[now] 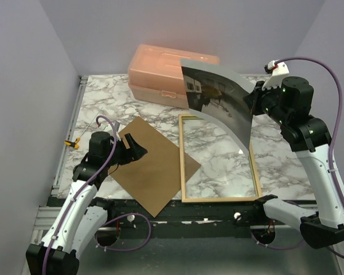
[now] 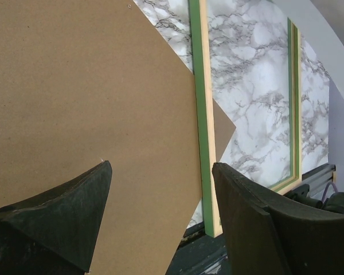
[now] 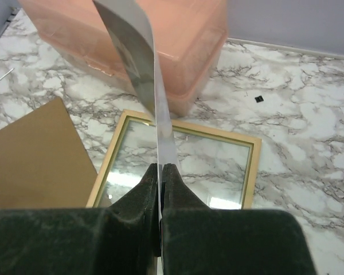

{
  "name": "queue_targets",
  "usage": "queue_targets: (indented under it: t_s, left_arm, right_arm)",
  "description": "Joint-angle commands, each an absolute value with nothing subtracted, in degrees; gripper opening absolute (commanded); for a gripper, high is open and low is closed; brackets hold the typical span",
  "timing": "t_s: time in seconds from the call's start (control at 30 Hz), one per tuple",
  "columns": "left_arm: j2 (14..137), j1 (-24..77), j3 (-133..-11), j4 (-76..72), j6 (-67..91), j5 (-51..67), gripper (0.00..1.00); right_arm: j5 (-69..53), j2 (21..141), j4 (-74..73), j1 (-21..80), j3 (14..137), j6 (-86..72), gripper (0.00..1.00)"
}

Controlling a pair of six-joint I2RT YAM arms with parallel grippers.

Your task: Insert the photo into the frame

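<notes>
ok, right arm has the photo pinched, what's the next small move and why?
Probably lower the right end effector so the free edge of the photo drops into the frame. The photo is clamped by one edge and curls in the air above the frame, which lies flat and unfilled.

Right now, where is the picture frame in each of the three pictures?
Top view: the frame lies flat, middle-right, below the curled photo.
Left wrist view: the frame's green-and-wood rail runs upright through the middle.
Right wrist view: the frame lies lower middle, behind the right claw shut on the photo.
Shared landmark: the brown board, beside one long rail of the frame in all three.
</notes>
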State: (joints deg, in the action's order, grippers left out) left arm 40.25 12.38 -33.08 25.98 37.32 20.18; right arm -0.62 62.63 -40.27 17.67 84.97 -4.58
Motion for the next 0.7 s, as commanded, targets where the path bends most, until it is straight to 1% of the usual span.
queue_targets:
  t_s: [0.0, 0.2, 0.37, 0.43, 0.6, 0.67]
  left_arm:
    - [40.66, 12.17, -32.01, 24.34, 37.7, 21.51, 0.73]
    - [41.12, 12.13, -32.17, 23.49, 38.21, 22.72, 0.73]
    - [42.02, 12.13, -33.53, 22.61, 39.56, 25.31, 0.73]
    - [42.59, 12.14, -34.19, 22.04, 40.48, 26.41, 0.74]
    - [43.68, 12.3, -36.01, 20.54, 43.14, 28.79, 0.75]
    - [43.96, 12.47, -36.98, 20.02, 44.22, 29.5, 0.77]
  right_arm:
    - [-2.94, 60.57, -42.33, 17.75, 84.05, -1.82, 0.0]
    - [-8.84, 59.89, -42.99, 17.81, 80.58, -1.71, 0.0]
    - [-13.07, 59.38, -40.7, 18.99, 74.49, -4.9, 0.0]
    - [-13.12, 58.91, -39.23, 21.41, 71.77, -6.38, 0.0]
    - [-8.31, 59.9, -36.83, 31.32, 66.63, -9.65, 0.0]
    - [-7.62, 60.87, -35.35, 34.34, 65.14, -11.06, 0.0]
